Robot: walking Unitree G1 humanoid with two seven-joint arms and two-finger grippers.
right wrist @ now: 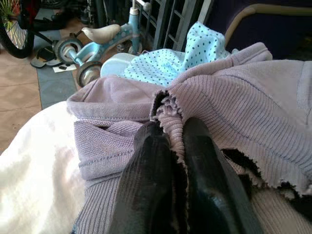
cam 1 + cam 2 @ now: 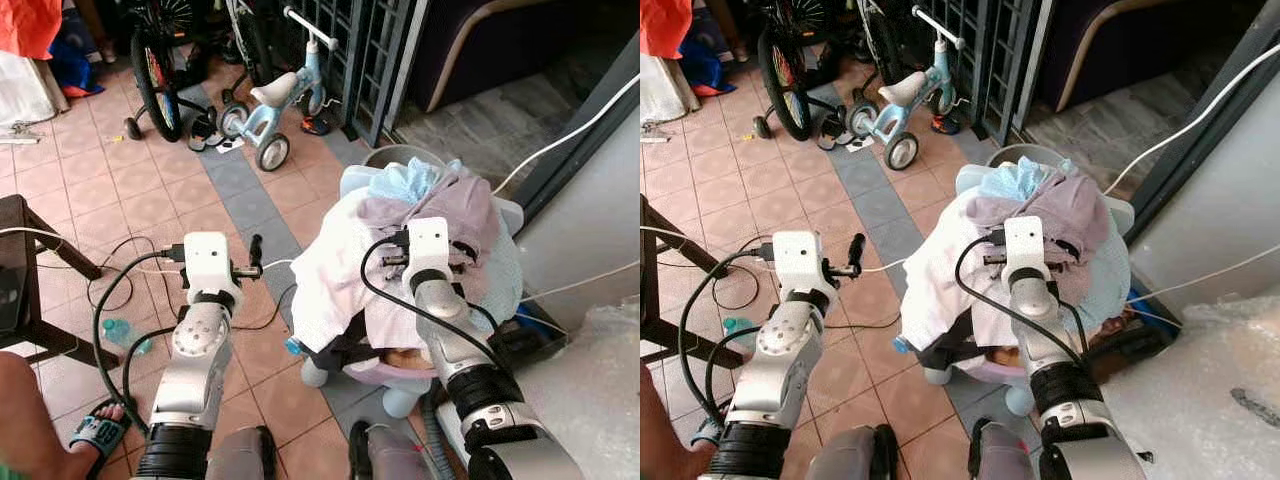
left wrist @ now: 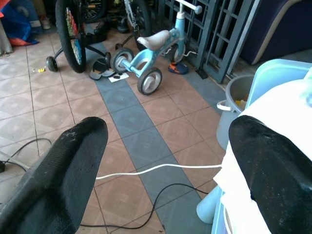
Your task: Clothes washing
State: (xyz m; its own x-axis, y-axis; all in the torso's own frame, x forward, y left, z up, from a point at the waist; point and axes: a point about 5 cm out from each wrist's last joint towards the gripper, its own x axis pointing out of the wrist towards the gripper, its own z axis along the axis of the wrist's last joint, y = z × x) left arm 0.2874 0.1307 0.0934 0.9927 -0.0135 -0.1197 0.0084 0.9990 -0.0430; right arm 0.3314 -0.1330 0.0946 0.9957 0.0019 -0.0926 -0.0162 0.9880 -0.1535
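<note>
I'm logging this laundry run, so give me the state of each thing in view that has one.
Right gripper: shut on the mauve ribbed knit garment.
Left gripper: open, holding nothing, beside the heap.
Light blue laundry basket: heaped past its rim.
White cloth: draped over the basket's side.
Pale blue child's tricycle: upright.

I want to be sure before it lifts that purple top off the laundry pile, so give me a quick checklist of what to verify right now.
1. Right gripper pinching the purple knit garment: ok, fingers closed on a fold of its edge.
2. Left gripper free to help: ok, open and holding nothing, beside the pile.
3. Other clothes free of the grip: cannot tell; the dotted blue cloth and white cloth lie against the garment.
4. Laundry basket steady: cannot tell; it is heaped high.
5. Cables clear: not ok, a white cable crosses the floor beside the basket.
</note>
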